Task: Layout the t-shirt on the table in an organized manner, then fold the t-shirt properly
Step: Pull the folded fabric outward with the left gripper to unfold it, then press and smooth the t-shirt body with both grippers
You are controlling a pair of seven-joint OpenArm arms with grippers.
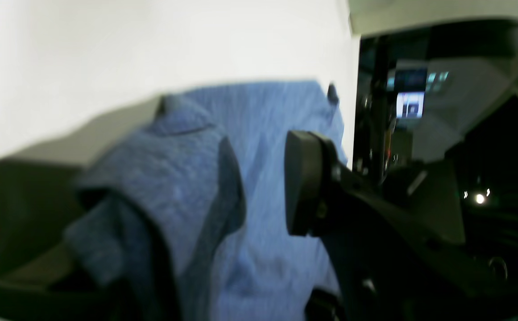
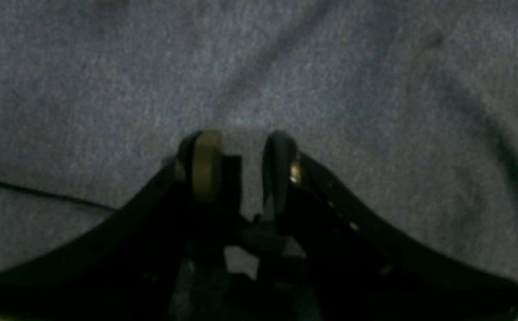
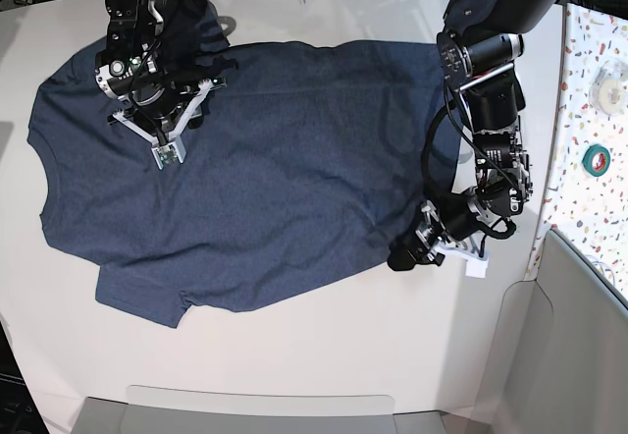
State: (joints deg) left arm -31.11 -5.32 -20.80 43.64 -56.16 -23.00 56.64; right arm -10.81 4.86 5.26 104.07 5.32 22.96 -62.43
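Note:
The dark navy t-shirt (image 3: 245, 159) lies spread flat on the white table (image 3: 294, 375), neck side to the left. My right gripper (image 3: 159, 110) points down onto its upper left part. In the right wrist view the right gripper (image 2: 241, 138) holds its tips above the fabric (image 2: 330, 67), jaws a little apart. My left gripper (image 3: 404, 255) sits at the shirt's lower right corner. In the blurred left wrist view the left gripper (image 1: 263, 147) stands open, a raised fold of the t-shirt (image 1: 165, 169) draped beside one finger (image 1: 229, 178).
A speckled side surface (image 3: 589, 51) at the right edge holds a green tape roll (image 3: 594, 159) and a pale roll (image 3: 610, 88). Grey trays stand at the front edge (image 3: 265, 409) and front right (image 3: 579, 336). Bare table (image 1: 107, 44) lies beyond the shirt.

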